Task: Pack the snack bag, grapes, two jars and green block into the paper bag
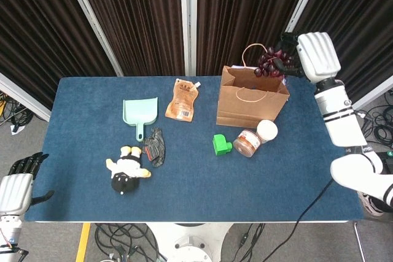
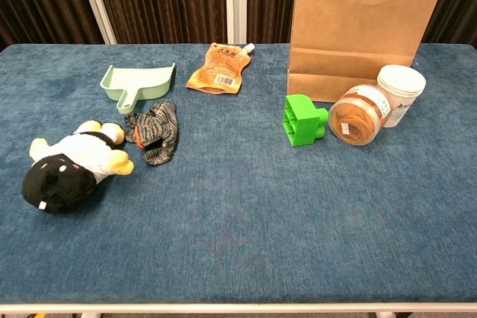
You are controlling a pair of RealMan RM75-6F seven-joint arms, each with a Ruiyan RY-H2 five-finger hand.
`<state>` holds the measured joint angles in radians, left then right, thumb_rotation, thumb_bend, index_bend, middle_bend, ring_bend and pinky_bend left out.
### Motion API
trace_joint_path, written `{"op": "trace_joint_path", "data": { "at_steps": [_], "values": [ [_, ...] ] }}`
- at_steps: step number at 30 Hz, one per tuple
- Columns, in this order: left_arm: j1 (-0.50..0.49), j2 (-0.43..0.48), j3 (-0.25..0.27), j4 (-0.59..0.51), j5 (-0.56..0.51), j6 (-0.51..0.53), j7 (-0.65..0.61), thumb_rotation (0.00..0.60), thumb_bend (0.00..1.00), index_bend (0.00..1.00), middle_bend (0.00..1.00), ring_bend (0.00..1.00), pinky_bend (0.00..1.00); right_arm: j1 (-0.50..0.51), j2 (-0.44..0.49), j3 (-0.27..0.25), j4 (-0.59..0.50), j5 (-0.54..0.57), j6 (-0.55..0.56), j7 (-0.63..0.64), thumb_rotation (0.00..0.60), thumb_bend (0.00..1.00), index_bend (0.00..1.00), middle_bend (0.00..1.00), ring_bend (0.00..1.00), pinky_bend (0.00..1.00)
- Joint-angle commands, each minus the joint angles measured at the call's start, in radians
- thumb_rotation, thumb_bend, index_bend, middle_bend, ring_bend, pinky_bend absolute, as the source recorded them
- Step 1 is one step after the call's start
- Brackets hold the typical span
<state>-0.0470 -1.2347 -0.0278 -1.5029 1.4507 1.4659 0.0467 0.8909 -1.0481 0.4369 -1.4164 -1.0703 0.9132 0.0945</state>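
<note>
My right hand [image 1: 313, 55] is raised above the far right corner of the open paper bag [image 1: 252, 97] and holds the dark grapes [image 1: 269, 64] over the bag's mouth. In front of the bag lie the green block [image 1: 220, 145] [image 2: 301, 119], an orange-brown jar on its side [image 1: 247, 143] [image 2: 358, 114] and a white jar standing upright [image 1: 267, 130] [image 2: 400, 94]. The orange snack bag [image 1: 182, 100] [image 2: 218, 69] lies flat left of the bag. My left hand [image 1: 17, 185] hangs off the table's near left corner, holding nothing, fingers apart.
A mint dustpan [image 1: 139, 115] [image 2: 136, 82], a grey striped glove [image 1: 155, 146] [image 2: 153, 132] and a plush toy [image 1: 127, 169] [image 2: 68, 164] lie on the left half of the blue table [image 1: 80, 151]. Dark curtains hang behind.
</note>
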Motion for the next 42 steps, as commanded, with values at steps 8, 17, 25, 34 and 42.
{"op": "trace_joint_path", "data": {
  "at_steps": [8,17,25,34,42],
  "values": [
    [-0.004,-0.002,-0.001,0.002,-0.008,-0.011,0.004,0.6,0.03,0.2,0.24,0.18,0.18,0.098,-0.153,-0.035,0.197,0.113,-0.136,-0.095,0.6,0.29,0.62,0.57,0.46,0.74],
    [-0.003,-0.004,-0.001,0.008,-0.012,-0.013,-0.003,0.6,0.03,0.2,0.24,0.18,0.18,0.107,-0.174,-0.074,0.203,0.122,-0.205,-0.118,0.6,0.2,0.22,0.39,0.26,0.51],
    [-0.006,-0.008,-0.002,0.015,-0.006,-0.011,-0.01,0.6,0.03,0.2,0.24,0.18,0.18,0.077,-0.097,-0.085,0.101,0.139,-0.2,-0.139,0.6,0.03,0.0,0.17,0.08,0.32],
    [-0.004,-0.01,-0.001,0.02,0.002,-0.002,-0.018,0.6,0.03,0.2,0.24,0.18,0.18,-0.123,0.029,-0.106,-0.119,-0.054,0.061,-0.005,0.6,0.0,0.05,0.3,0.15,0.38],
    [-0.01,-0.011,0.002,0.017,0.02,0.002,-0.014,0.6,0.03,0.2,0.24,0.18,0.18,-0.312,0.081,-0.24,-0.175,-0.199,0.13,0.169,0.6,0.0,0.1,0.33,0.18,0.41]
  ]
}}
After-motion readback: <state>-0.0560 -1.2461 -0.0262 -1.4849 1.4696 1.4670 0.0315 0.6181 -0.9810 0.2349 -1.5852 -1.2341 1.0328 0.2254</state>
